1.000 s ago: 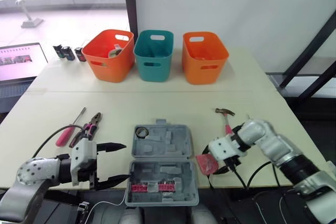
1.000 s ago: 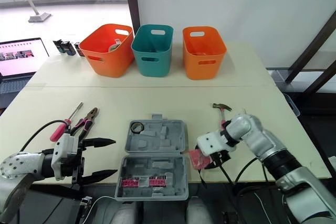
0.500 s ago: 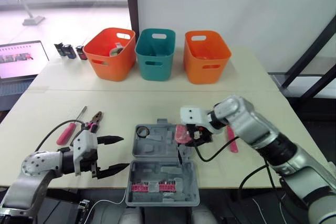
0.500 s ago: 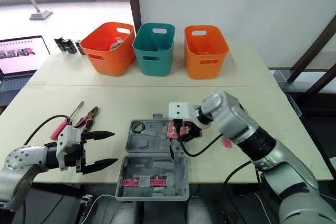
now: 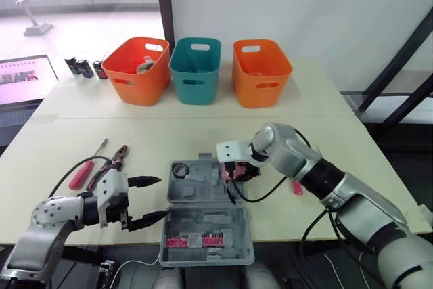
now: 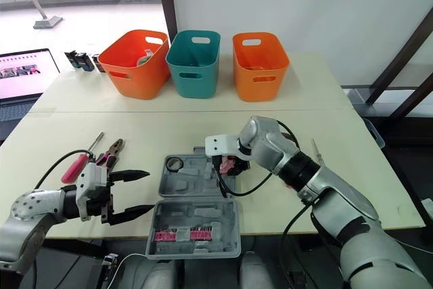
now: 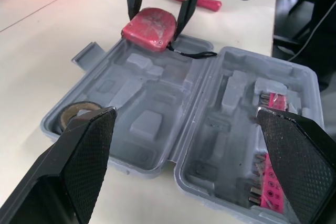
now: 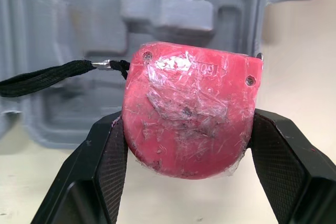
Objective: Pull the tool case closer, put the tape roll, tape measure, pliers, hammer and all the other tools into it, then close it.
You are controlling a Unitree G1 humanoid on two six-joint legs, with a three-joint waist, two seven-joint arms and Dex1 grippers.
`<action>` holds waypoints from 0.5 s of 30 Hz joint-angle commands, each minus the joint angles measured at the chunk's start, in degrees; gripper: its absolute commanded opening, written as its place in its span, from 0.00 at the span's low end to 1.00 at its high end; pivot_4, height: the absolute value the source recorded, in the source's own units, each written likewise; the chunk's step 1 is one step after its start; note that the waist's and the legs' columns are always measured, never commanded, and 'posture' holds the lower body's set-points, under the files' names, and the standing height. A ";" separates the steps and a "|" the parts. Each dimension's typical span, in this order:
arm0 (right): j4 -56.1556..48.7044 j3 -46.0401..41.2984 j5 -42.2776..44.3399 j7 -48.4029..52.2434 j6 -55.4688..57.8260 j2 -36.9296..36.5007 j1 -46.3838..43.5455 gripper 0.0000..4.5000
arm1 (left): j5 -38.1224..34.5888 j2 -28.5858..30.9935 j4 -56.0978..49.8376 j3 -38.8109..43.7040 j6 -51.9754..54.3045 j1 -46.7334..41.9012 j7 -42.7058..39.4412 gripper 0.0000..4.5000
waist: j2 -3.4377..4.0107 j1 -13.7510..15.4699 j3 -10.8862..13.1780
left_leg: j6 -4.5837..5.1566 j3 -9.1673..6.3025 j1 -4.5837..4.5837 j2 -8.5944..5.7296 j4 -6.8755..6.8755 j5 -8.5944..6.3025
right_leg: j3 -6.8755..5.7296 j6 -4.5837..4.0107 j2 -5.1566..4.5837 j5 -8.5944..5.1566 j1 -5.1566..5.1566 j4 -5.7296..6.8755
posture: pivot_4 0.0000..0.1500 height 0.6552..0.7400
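My right gripper clamps the red tape measure over the open tool case's right rim; my left gripper hangs spread beside it.

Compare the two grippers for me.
The left gripper is open and empty; the right gripper is shut on the red tape measure. The left is beside the near half of the case, the right over its far half. Both have two black fingers.
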 commanded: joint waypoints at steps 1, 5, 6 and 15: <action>2.51 0.72 -2.41 -0.10 -3.07 1.55 -1.76 0.64 | -0.10 0.13 -1.68 0.84 -0.89 0.48 0.32 1.00 | 0.00 0.00 0.00 | 0.00 0.00 0.00 0.00 0.00 0.00 | -0.01 0.00 0.00 0.00 0.00 0.01 | 1.00 1.00; 4.99 0.82 -3.93 -0.16 -5.05 3.29 -1.99 0.64 | -0.37 0.13 -2.17 0.92 -0.54 0.67 0.64 1.00 | 0.00 0.01 0.00 | -0.01 0.00 0.00 0.00 0.01 0.00 | 0.00 0.00 0.00 0.00 0.00 0.01 | 1.00 1.00; 5.49 0.72 -4.33 -0.38 -5.46 3.61 -2.05 0.64 | -0.43 0.14 -2.23 0.94 -0.51 0.70 0.69 1.00 | 0.00 0.01 0.00 | -0.01 0.00 0.00 0.00 0.01 0.00 | -0.01 0.00 0.00 0.00 0.00 0.01 | 1.00 1.00; 6.78 -0.57 -5.67 0.04 -7.18 4.28 -2.14 0.64 | -0.74 0.28 -2.93 0.76 -0.03 0.96 0.76 1.00 | -0.01 -0.10 0.00 | -0.02 0.00 0.04 0.00 0.01 0.01 | 0.00 -0.07 0.01 -0.03 0.02 0.03 | 1.00 1.00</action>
